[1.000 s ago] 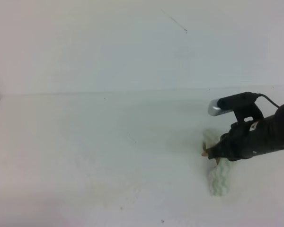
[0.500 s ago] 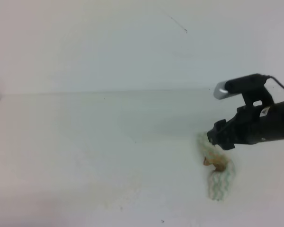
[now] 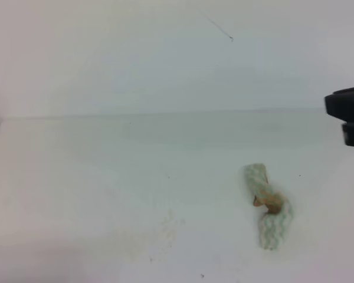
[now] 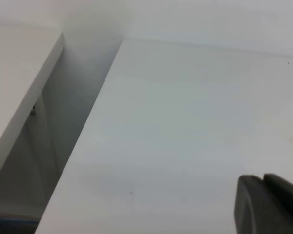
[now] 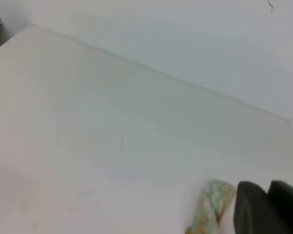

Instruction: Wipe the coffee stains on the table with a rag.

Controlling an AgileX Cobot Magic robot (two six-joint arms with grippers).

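On the plain white table, seen from the high view, a crumpled pale green-and-white rag with a brown soaked patch lies alone, right of centre; only faint brownish traces of the coffee stains show, so wiping seems nearly finished. The black right gripper sits cut off at the edge, apart from the rag. Its own wrist view shows the rag's end beside a dark finger, jaws unreadable. The left gripper is equally indistinct.

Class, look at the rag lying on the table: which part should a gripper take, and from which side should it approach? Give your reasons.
Probably the pinched, brown-stained middle of the rag, coming straight down from above. It lies flat on the table as a bunched strip running from upper left to lower right, narrowest at the waist, so jaws set across that long axis should close around it.
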